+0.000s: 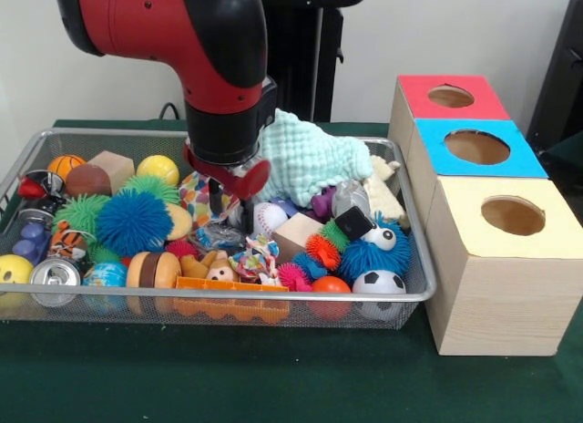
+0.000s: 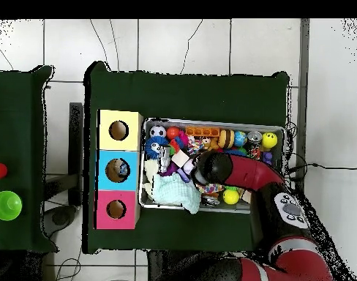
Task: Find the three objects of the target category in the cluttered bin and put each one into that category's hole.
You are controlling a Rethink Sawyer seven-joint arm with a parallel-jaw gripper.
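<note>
A wire mesh bin [image 1: 414, 295] [image 2: 284, 130] is packed with toys. My gripper [image 1: 233, 204] reaches down into the clutter at the bin's middle, beside a colourful patterned toy [image 1: 196, 197] and a baseball [image 1: 270, 217]. Its tips show among the toys. In the overhead view the arm [image 2: 214, 168] covers it. A mint green cloth [image 1: 314, 154] [image 2: 175, 192] lies just behind it. Right of the bin stand three wooden boxes with round holes: red [image 1: 451, 97] [image 2: 116, 209], blue [image 1: 476, 147] [image 2: 118, 170] and yellow [image 1: 513, 215] [image 2: 119, 130].
In the bin are a blue spiky ball [image 1: 134, 222], a yellow ball [image 1: 158, 170], a basketball [image 1: 66, 165], a soccer ball [image 1: 379, 283], a wooden block [image 1: 297, 232], a can [image 1: 55, 277] and an orange tray [image 1: 232, 297]. A green cup [image 2: 7, 205] stands on a separate table.
</note>
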